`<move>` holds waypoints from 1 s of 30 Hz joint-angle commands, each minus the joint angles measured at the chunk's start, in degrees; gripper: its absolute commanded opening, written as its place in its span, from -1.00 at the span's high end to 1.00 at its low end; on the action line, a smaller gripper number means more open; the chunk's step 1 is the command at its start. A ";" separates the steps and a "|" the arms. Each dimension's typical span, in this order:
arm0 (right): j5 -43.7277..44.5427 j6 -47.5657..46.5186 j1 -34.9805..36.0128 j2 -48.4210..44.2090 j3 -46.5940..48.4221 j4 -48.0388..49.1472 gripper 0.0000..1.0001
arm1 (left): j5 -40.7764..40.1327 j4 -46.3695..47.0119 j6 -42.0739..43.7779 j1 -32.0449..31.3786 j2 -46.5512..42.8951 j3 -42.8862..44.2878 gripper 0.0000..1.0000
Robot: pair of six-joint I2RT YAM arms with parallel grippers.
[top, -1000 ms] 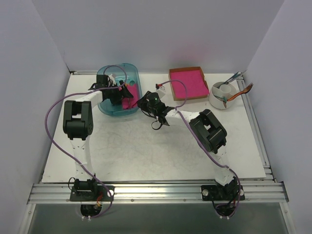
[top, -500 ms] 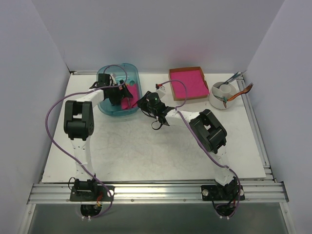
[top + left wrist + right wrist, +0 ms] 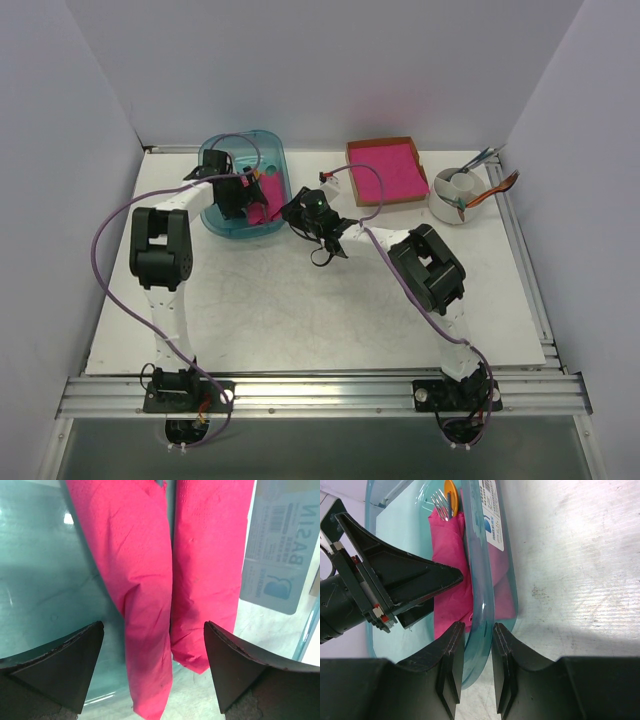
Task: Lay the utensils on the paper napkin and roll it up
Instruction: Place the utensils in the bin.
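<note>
The pink paper napkin lies rolled and folded inside a teal see-through bin at the back left; it also shows in the top view. In the right wrist view the silver fork and the orange spoon stick out of the far end of the napkin. My left gripper is open just above the napkin, one finger on each side, holding nothing. My right gripper is shut on the bin's rim at its near right side.
A brown cardboard box with a stack of pink sheets stands at the back centre. A white holder with teal-handled cutlery stands at the back right. A white label is stuck on the bin wall.
My left gripper has shifted slightly over the bin. The right arm, the bin and the napkin have not visibly moved.
</note>
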 commanded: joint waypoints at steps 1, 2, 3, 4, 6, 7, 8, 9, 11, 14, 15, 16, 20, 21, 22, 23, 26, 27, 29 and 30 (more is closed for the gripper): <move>1.87 -1.99 -0.50 -1.71 0.57 -3.93 0.63 | -2.53 -5.12 1.28 0.53 -0.77 -2.98 -0.88; 2.04 -2.08 -0.50 -1.62 0.66 -4.02 0.63 | -2.44 -4.77 1.36 0.44 -1.21 -3.51 -0.88; 2.05 -2.16 -0.50 -1.71 0.66 -4.02 0.63 | -2.26 -4.42 1.45 0.35 -1.65 -3.77 -0.88; 2.05 -2.16 -0.50 -1.62 0.66 -4.11 0.64 | -2.26 -4.24 1.62 0.35 -2.44 -3.95 -0.88; 2.13 -2.16 -0.41 -1.62 0.92 -4.28 0.63 | -2.61 -3.98 1.71 0.44 -3.41 -4.74 -0.88; 2.22 -2.25 -0.32 -1.53 0.92 -4.46 0.63 | -2.87 -3.89 1.89 0.35 -4.28 -5.00 -0.87; 2.40 -2.25 -0.41 -1.53 0.92 -4.46 0.63 | -3.05 -3.97 1.89 0.35 -4.81 -5.53 -0.88; 2.49 -2.25 -0.32 -1.62 1.01 -4.46 0.63 | -3.49 -3.71 1.98 0.09 -5.25 -6.14 -0.88; 2.75 -2.25 -0.32 -1.44 1.10 -4.46 0.62 | -4.28 -2.75 1.98 -0.26 -7.27 -7.37 -0.88; 2.84 -2.34 -0.15 -1.36 1.62 -4.72 0.62 | -4.98 -0.55 2.33 -0.70 -9.56 -9.31 -0.88; 3.01 -2.43 -0.06 -1.36 1.80 -4.81 0.62 | -5.51 -0.20 2.59 -0.79 -10.00 -9.49 -0.88; 3.10 -2.43 0.03 -1.27 1.97 -5.07 0.62 | -6.12 0.07 3.20 -1.05 -10.96 -9.84 -0.87; 3.37 -2.69 0.21 -1.27 2.24 -5.16 0.62 | -7.89 0.24 3.74 -1.05 -12.55 -10.19 -0.88; 3.37 -2.69 0.12 -1.27 2.24 -5.25 0.62 | -8.41 0.50 3.74 -0.97 -12.73 -10.28 -0.88; 3.37 -2.69 0.12 -1.09 2.50 -5.25 0.62 | -8.33 1.03 3.74 -0.88 -13.42 -10.71 -0.88; 3.37 -2.69 0.21 -1.01 2.59 -5.34 0.62 | -8.41 1.56 3.48 -0.70 -13.78 -11.07 -0.88; 3.28 -2.69 0.12 -0.65 2.77 -5.42 0.62 | -6.48 7.86 2.59 -0.18 -16.06 -14.13 -0.88; 3.28 -2.69 0.21 -0.65 2.68 -5.42 0.62 | -6.91 9.02 2.59 -0.26 -16.76 -14.84 -0.87; 3.28 -2.60 0.03 -0.65 2.68 -5.42 0.61 | -8.40 10.26 2.42 -0.26 -18.09 -15.55 -0.88; 3.36 -2.60 0.03 -0.74 2.77 -5.34 0.61 | -10.15 10.18 2.68 -0.26 -18.26 -15.21 -0.88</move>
